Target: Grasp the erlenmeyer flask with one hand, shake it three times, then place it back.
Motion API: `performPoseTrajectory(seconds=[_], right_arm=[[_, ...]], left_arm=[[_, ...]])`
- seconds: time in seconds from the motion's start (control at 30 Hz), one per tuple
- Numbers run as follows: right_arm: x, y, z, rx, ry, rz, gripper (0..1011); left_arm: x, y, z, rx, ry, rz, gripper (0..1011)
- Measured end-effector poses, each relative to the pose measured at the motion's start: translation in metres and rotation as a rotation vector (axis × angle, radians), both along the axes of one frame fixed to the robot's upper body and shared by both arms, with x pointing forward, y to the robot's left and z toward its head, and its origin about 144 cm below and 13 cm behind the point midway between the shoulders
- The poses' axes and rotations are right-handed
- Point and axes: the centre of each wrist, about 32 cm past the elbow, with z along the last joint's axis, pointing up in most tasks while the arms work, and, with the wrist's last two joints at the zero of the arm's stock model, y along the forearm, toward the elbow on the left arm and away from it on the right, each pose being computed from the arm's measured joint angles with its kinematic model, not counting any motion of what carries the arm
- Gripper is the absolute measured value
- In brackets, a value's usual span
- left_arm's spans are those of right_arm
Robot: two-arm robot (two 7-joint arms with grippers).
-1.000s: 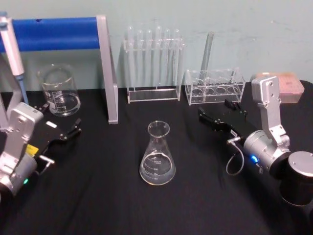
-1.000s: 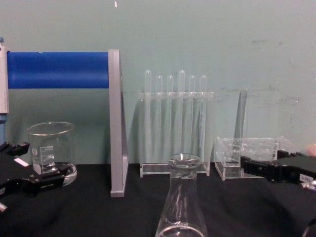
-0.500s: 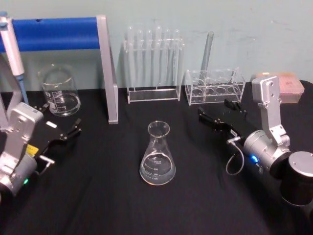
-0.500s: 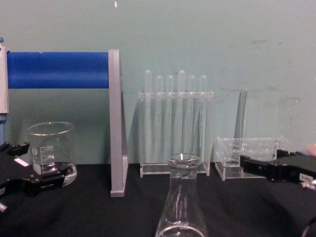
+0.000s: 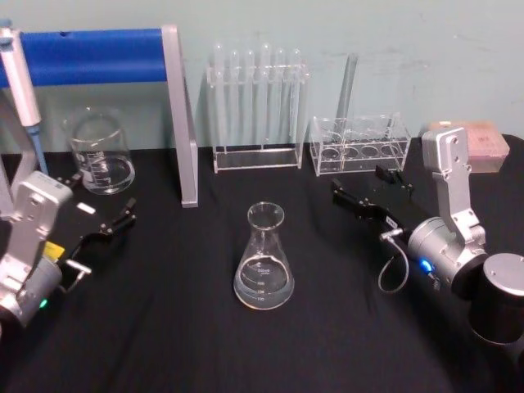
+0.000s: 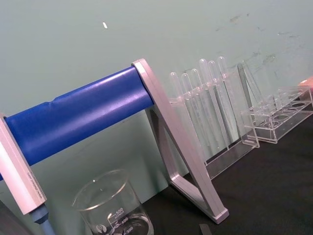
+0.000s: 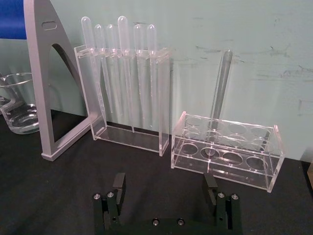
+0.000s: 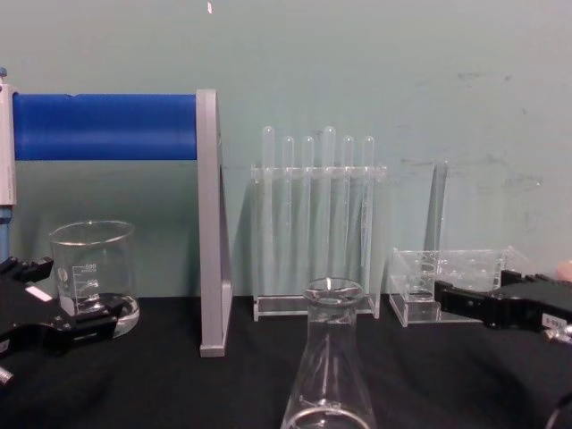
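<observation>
The erlenmeyer flask [image 5: 264, 262] stands upright on the black table [image 5: 164, 327], near its middle; in the chest view the flask [image 8: 328, 375] is close and central. To the right and farther back, my right gripper [image 5: 370, 190] is open, well apart from the flask. The right wrist view shows that gripper [image 7: 165, 188] with its fingers [image 7: 119, 184] spread wide and nothing between them. My left gripper [image 5: 102, 201] rests open at the left side, low over the table, and also shows at the left edge of the chest view [image 8: 58, 297].
A glass beaker [image 5: 100, 154] sits at the back left under a blue-barred stand [image 5: 182, 123]. A rack of test tubes [image 5: 255, 106] and a low clear rack [image 5: 359, 143] holding one tube line the back. A pink box [image 5: 483, 147] is at the far right.
</observation>
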Motion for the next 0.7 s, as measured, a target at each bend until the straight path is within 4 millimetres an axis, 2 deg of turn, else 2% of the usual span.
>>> performPoseTrajectory(seconds=[0.7], right_arm=[[0.0, 0.0, 0.0, 0.001, 0.0, 0.001, 1000]], left_arm=[[0.0, 0.0, 0.0, 0.0, 0.0, 0.0, 1001]])
